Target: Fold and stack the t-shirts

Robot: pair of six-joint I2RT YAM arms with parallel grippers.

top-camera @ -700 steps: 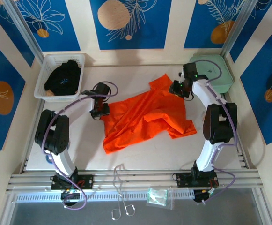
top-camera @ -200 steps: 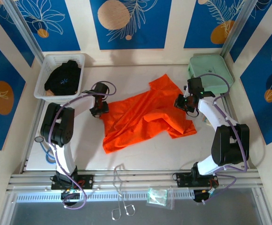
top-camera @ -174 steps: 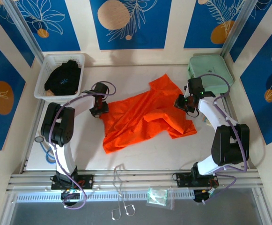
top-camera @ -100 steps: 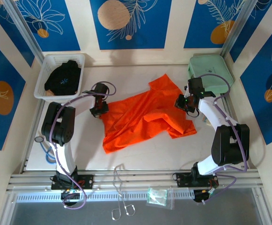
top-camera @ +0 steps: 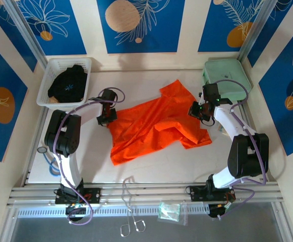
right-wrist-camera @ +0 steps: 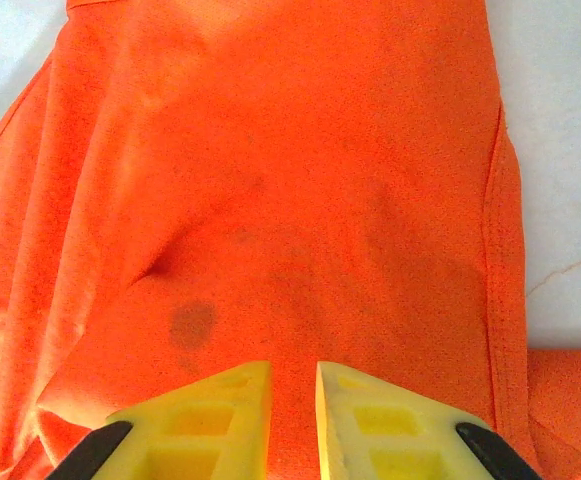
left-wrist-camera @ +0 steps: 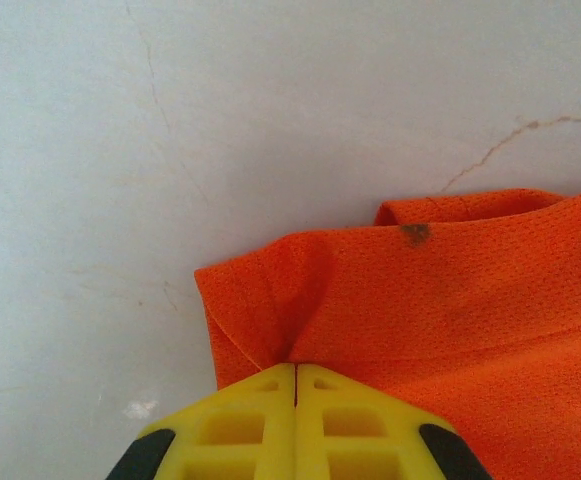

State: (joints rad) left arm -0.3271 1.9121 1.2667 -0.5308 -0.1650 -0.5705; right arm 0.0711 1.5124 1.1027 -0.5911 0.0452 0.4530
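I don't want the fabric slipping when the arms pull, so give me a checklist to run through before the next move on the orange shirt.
1. Left hand shut on the orange t-shirt edge: ok.
2. Right hand gripping the shirt: not ok; its jaws stand narrowly apart over the fabric.
3. Shirt lying flat: not ok; it is crumpled and lapped over itself.
4. Black t-shirt out of the way in the white basket: ok.
5. Mint-green case apart from the shirt: ok.
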